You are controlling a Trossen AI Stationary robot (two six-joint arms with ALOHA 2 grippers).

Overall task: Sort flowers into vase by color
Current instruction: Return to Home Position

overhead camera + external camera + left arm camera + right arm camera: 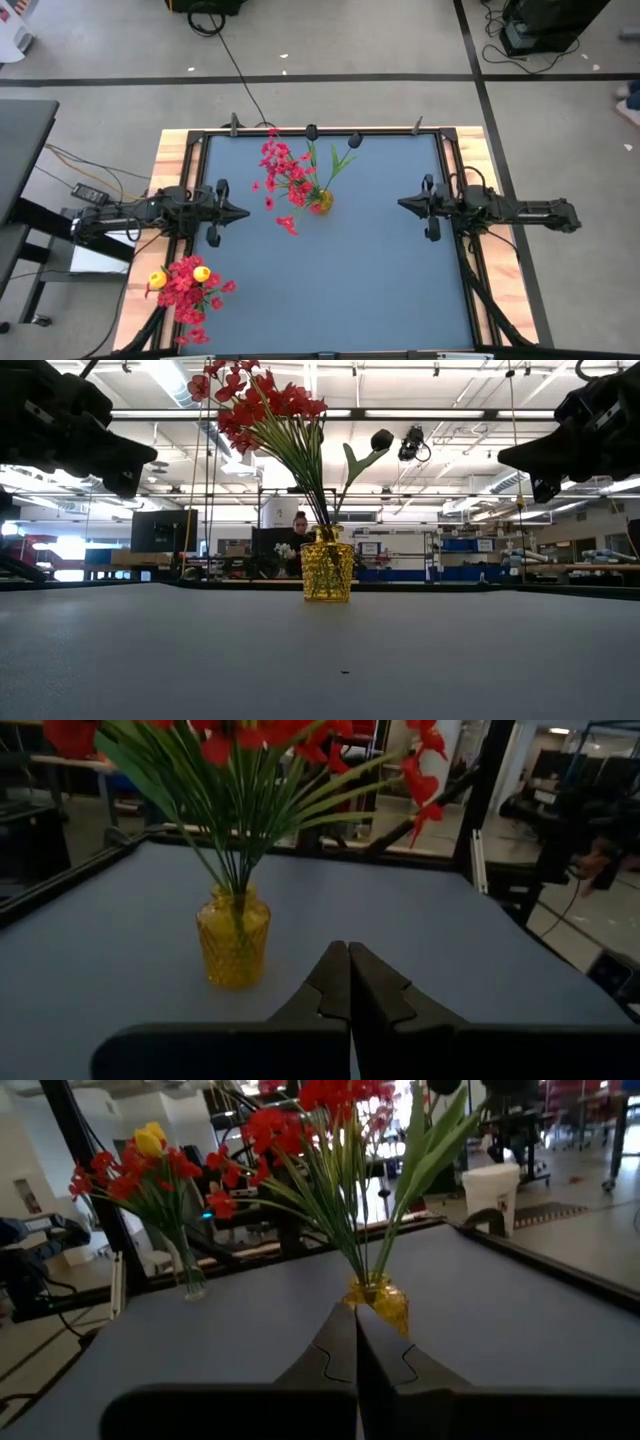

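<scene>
A yellow glass vase (321, 201) stands upright near the table's middle and holds several red flowers (283, 170) and two dark buds on green stems (353, 141). It also shows in the low view (328, 571) and both wrist views (233, 935) (379, 1302). A second bunch of red and yellow flowers (187, 284) stands in a clear vase (192, 1282) at the table's near left corner. My left gripper (243, 212) is shut and empty, left of the yellow vase. My right gripper (402, 204) is shut and empty, right of it.
A dark frame (320, 133) runs round the grey-blue table top (350, 270). Clamps stand on its far edge. Cables and a small black box (88, 193) lie left of the table. A person (300, 530) sits far behind the table.
</scene>
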